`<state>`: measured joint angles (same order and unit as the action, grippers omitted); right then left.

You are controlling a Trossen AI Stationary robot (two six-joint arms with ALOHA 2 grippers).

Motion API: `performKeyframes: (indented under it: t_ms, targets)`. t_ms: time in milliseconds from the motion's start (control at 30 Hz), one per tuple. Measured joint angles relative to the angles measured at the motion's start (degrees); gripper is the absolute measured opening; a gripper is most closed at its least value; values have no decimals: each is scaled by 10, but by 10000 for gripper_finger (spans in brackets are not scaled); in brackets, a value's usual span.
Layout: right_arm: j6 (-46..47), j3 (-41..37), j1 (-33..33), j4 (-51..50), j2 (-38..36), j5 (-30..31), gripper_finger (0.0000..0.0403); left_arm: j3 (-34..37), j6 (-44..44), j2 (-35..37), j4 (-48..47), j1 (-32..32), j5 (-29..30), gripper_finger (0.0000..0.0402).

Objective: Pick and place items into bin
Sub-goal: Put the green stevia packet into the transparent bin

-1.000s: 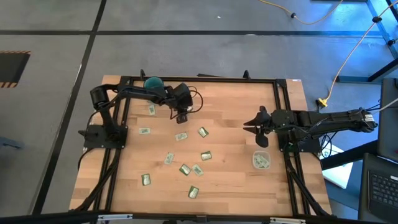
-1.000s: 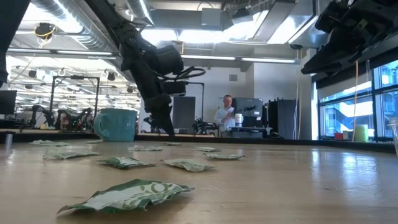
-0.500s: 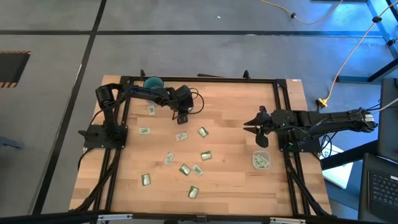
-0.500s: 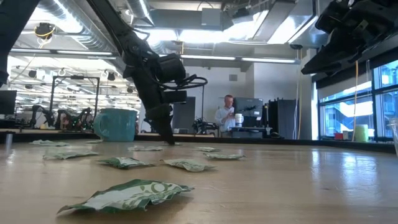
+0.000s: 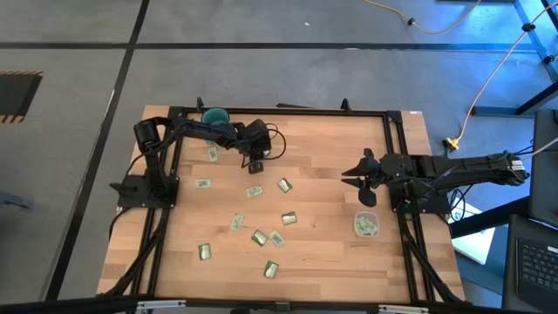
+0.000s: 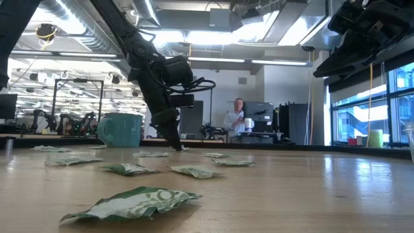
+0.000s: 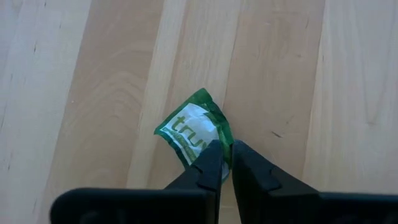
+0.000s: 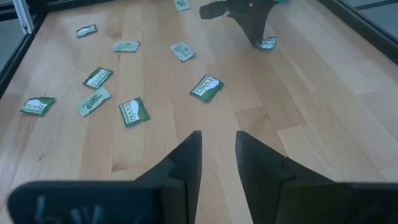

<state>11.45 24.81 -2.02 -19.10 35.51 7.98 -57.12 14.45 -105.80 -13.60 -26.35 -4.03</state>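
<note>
Left wrist view: left pincer (image 7: 225,163) narrow, fingertips pinching near edge of green "truvia" packet (image 7: 194,133) lying flat on surface (image 7: 93,93); packet's long axis runs diagonally away from pincer. Clear bin (image 5: 366,225) well apart, near right pincer (image 5: 359,177), which hovers half-open, empty. Left arm nearer packet, right arm nearer bin. Versus a second ago: left pincer moved down over packet, jaws closed from part open.

The setting is a robotics lab: a wooden counter (image 5: 323,253) in a black metal frame (image 5: 279,111) stands on grey concrete floor, with exposed ceiling ducts (image 6: 71,16), other robot rigs (image 6: 48,120), monitors and a standing person (image 6: 234,120) beyond.
</note>
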Motion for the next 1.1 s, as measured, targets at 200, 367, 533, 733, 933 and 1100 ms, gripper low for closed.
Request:
performKeyframes:
  t_ms: [200, 367, 533, 733, 933, 1100]
  targets:
    - [-2, 0, 0, 0, 0, 0, 102, 3, -4, 12, -11, 4, -2, 22]
    - [-15, 0, 0, 3, 0, 0, 102, 2, -16, 54, -2, 19, -33, 21]
    - [-85, 0, 0, 78, 8, 1, 102, 2, -87, 86, 53, 36, -158, 22]
    - [-208, 0, 0, 174, 66, -1, 102, 1, -233, 88, 199, 53, -364, 22]
    - [-322, 0, -1, 297, 168, -6, 102, 1, -337, 88, 284, 73, -456, 23]
    - [-393, 0, -1, 411, 239, -12, 102, 1, -383, 88, 293, 91, -476, 24]
